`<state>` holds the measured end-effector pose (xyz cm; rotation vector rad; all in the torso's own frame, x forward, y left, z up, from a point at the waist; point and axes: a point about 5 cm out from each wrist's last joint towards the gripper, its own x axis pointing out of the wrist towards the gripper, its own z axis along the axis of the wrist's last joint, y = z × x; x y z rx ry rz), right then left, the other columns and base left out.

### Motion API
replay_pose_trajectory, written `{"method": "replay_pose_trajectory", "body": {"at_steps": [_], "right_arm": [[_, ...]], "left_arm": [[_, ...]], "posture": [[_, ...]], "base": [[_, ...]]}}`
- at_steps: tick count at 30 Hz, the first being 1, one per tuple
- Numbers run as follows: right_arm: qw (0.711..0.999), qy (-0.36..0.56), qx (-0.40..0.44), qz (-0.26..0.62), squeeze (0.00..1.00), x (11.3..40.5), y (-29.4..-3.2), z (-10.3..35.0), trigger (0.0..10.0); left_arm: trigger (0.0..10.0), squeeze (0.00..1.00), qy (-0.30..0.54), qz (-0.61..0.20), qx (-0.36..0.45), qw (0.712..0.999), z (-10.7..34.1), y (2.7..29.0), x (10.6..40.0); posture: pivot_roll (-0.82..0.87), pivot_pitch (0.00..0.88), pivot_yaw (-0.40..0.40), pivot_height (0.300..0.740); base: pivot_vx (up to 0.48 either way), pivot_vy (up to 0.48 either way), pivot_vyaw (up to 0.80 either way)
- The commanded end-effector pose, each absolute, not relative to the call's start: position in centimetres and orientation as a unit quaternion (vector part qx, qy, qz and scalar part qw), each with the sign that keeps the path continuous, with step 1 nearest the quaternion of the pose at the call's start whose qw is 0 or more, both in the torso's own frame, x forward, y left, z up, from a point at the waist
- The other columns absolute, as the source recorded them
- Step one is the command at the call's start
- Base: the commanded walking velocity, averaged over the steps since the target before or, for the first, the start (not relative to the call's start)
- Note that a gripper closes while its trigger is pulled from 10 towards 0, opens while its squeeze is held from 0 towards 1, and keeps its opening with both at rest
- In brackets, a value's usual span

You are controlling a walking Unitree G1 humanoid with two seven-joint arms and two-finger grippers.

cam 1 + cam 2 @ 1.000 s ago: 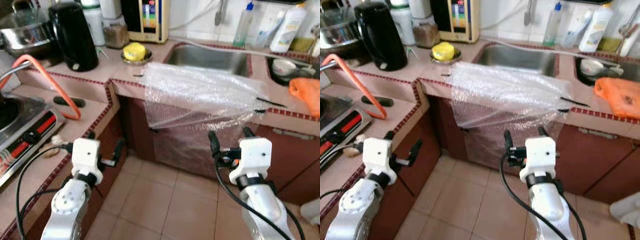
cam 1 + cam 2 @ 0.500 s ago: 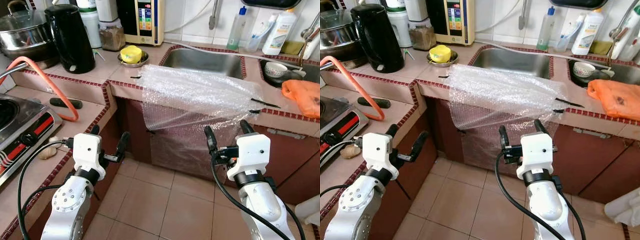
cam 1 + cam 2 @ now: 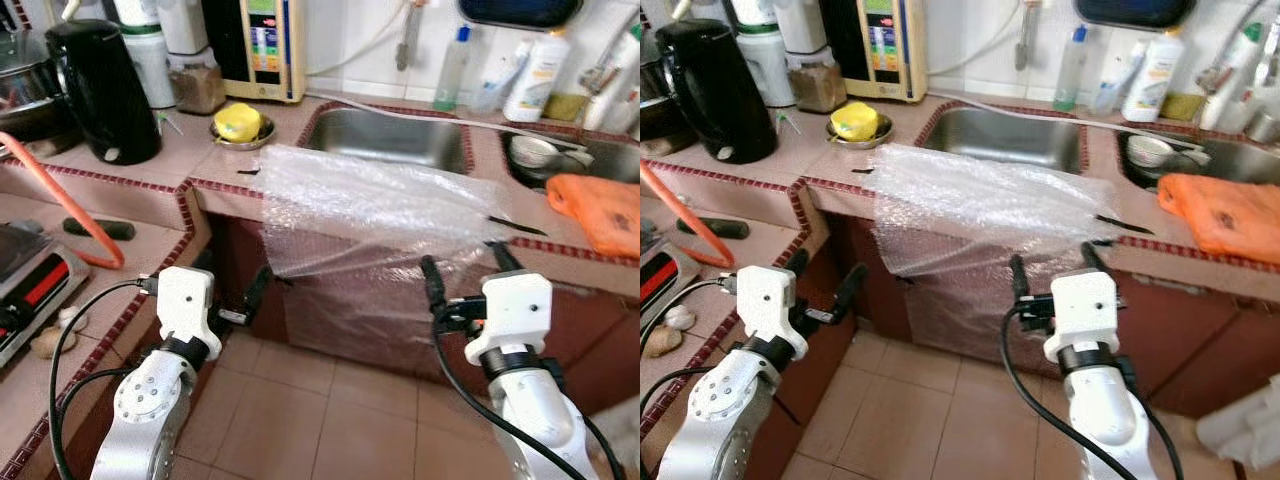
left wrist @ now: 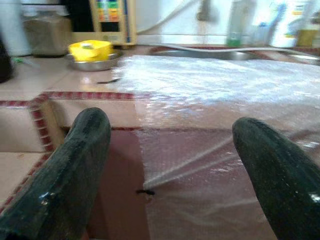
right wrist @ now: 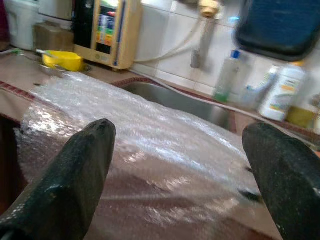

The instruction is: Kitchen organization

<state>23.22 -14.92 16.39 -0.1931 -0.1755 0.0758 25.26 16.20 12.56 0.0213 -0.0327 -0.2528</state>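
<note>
— Position of the task item?

— A clear sheet of bubble wrap (image 3: 375, 200) lies on the tiled tabletop (image 3: 180, 160) in front of the stainless steel sink (image 3: 390, 135), with its front part hanging over the edge and down across the dark red cabinet front (image 3: 345, 300) below.

— Left pincer?

— The left pincer (image 3: 228, 296) is held in front of the cabinet and a little above tabletop height, near the left hanging corner of the bubble wrap. Its two black fingers (image 4: 75, 170) stand wide apart and grip nothing; the wrist view looks between them at the sheet.

— Right pincer?

— The right pincer (image 3: 466, 272) is raised in front of the hanging part of the sheet, under its right end. Its fingers (image 5: 75, 170) are likewise spread wide and hold nothing. Contact with the wrap cannot be confirmed.

— Other items on the tabletop?

— A black electric kettle (image 3: 95, 90) stands at the left rear. A yellow rounded object in a small metal dish (image 3: 238, 124) sits just left of the sink. An orange cloth (image 3: 600, 205) lies at the right end. A white plastic bottle (image 3: 530, 80) stands behind the sink against the white wall tiles. An orange hose (image 3: 60, 200) curves over the lower tabletop at left.

— Floor?

— Beige tiled floor (image 3: 330, 420), between both arms.
</note>
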Motion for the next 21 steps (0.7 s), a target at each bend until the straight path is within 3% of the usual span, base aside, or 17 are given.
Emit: {"method": "replay_pose_trajectory", "body": {"at_steps": [1,21], "right_arm": [[0.991,-0.089,-0.094,0.043,0.00,23.07,-14.72,16.38,10.0],[0.990,-0.090,-0.093,0.048,0.00,23.08,-14.39,16.22,10.0]], "left_arm": [[10.0,0.00,-0.012,-0.126,0.012,0.992,12.35,16.42,25.29],[10.0,0.00,-0.008,-0.125,0.018,0.992,11.85,16.67,25.27]], "posture": [[0.02,0.000,-0.014,0.740],[0.03,0.014,-0.009,0.740]], "base": [[0.409,0.000,0.00],[0.413,0.000,0.00]]}}
